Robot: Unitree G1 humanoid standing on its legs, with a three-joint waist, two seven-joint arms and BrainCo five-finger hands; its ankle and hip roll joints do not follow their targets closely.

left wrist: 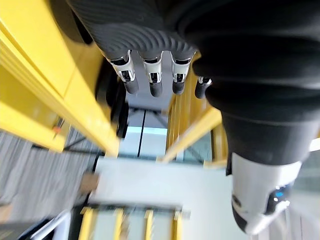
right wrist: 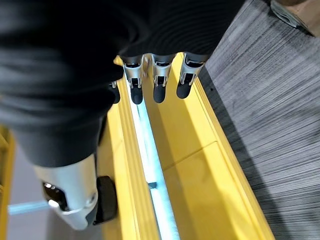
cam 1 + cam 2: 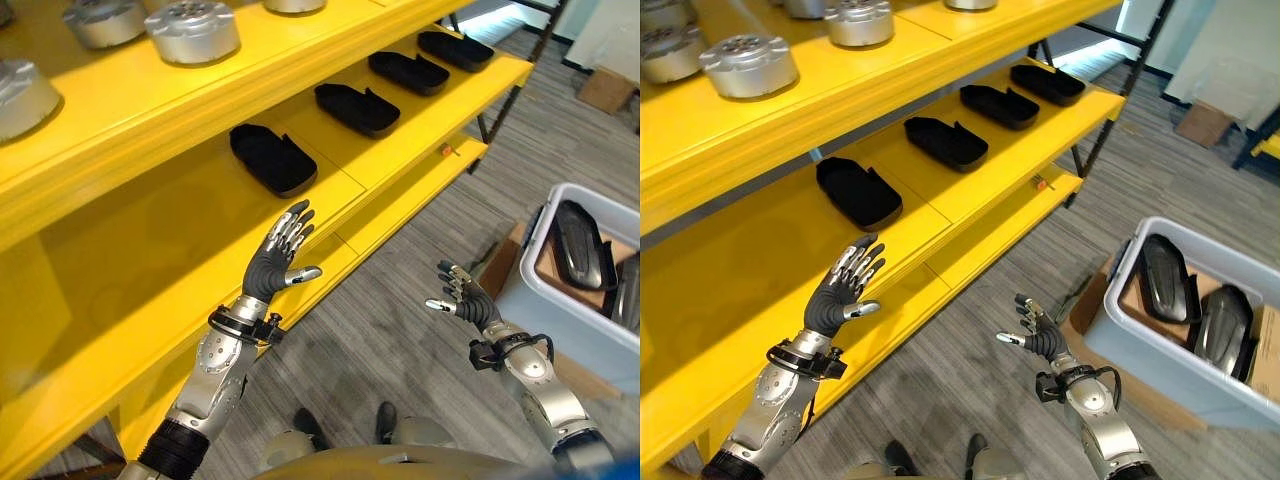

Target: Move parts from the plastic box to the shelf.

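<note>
Several black moulded parts lie in a row on the yellow shelf point(image 3: 130, 260), the nearest part point(image 3: 272, 158) just beyond my left hand point(image 3: 276, 258). That hand is raised over the shelf's front edge, open with straight fingers point(image 1: 152, 80) and holding nothing. My right hand point(image 3: 462, 296) hovers over the floor between the shelf and the grey plastic box point(image 3: 560, 320), open and holding nothing. The box at the right holds more black parts point(image 3: 1167, 277).
Silver round metal parts point(image 3: 192, 30) sit on the upper shelf board. A cardboard box point(image 3: 607, 88) stands on the floor at the far right. Grey striped flooring point(image 3: 400, 330) lies between shelf and plastic box.
</note>
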